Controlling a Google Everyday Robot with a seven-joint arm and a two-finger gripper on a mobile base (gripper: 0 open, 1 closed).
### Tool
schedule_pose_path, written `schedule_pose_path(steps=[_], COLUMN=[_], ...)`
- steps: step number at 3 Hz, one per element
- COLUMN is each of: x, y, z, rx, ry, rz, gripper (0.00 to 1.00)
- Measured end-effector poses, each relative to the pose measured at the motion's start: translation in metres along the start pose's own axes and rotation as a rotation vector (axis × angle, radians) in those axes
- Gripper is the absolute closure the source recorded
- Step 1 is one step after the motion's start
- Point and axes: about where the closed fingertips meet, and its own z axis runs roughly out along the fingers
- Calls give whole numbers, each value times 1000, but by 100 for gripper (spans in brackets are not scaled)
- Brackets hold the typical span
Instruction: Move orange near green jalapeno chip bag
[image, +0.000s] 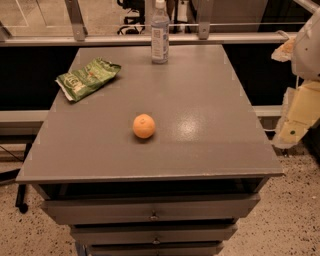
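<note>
Near the centre of the cabinet top (210, 100) sits the orange (144, 125), well apart from the green jalapeno chip bag (87, 78) at rear left. The gripper (300, 112) hangs beyond the right edge, fully open, orange not held. Grasp squarely from above; it may roll.

arm (309, 45): white rounded housing at the upper right edge of the view, mostly cut off | gripper (295, 125): pale yellowish, hangs just below the housing at the right edge, angled down and leftward, partly out of view
</note>
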Motion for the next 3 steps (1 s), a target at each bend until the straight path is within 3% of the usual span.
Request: schedule_pose_path(steps=[1,2,3], x=[0,-6,-33], y=[0,-6,-13], z=[0,10,43], rx=[0,-3,-27], ry=[-1,-72,-204], rz=[0,34,74], gripper=[0,0,0])
